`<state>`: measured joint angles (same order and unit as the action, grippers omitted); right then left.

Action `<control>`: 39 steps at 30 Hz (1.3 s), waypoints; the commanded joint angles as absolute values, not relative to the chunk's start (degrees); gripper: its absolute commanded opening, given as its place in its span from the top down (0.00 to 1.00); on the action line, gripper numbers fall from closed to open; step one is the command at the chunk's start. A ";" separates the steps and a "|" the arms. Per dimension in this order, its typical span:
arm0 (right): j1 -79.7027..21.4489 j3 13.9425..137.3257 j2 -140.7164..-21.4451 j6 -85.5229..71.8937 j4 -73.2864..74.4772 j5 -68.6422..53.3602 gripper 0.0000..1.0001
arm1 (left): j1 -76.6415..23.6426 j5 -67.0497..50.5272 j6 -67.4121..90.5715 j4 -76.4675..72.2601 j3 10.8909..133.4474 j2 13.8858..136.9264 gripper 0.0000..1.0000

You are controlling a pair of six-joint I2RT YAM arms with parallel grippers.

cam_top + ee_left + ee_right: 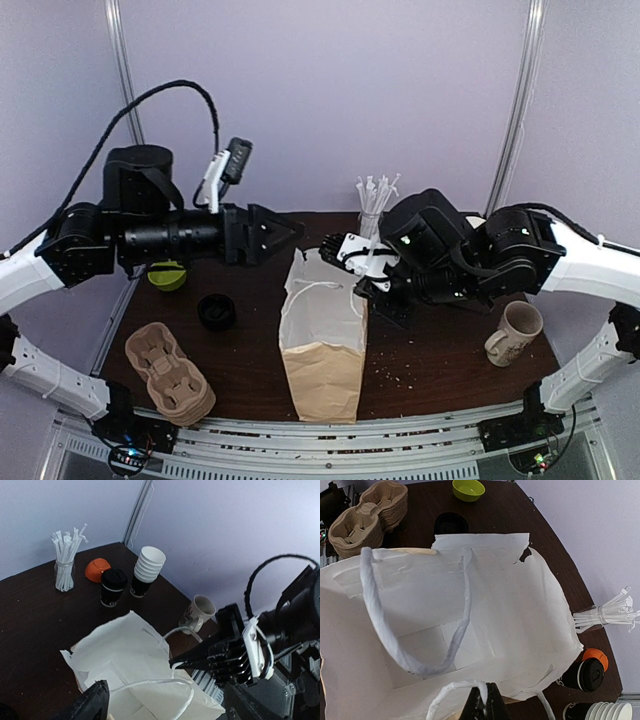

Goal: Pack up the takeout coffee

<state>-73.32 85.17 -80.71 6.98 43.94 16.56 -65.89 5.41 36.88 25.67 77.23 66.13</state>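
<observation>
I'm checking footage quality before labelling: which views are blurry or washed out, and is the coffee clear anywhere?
Top external: evenly lit and fairly sharp. Left wrist: the coffee is clear, but the camera's own fingers at the bottom edge are dark blurs. Right wrist: the bag interior is very bright with little detail, and its handle looks soft.
</observation>
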 commanded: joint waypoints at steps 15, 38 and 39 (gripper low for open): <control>-73.78 80.25 -75.62 3.25 37.38 18.71 1.00 | -76.73 19.12 18.81 32.44 80.50 74.52 0.18; -73.95 70.94 -70.00 -1.33 31.67 20.11 1.00 | -76.56 39.95 30.44 22.87 72.05 70.44 1.00; -74.00 70.40 -69.82 -1.70 31.33 20.40 1.00 | -76.55 41.08 33.08 22.23 70.66 69.54 1.00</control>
<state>-73.63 72.62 -71.53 0.82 34.44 18.13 -76.71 34.44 24.27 30.26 74.70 73.08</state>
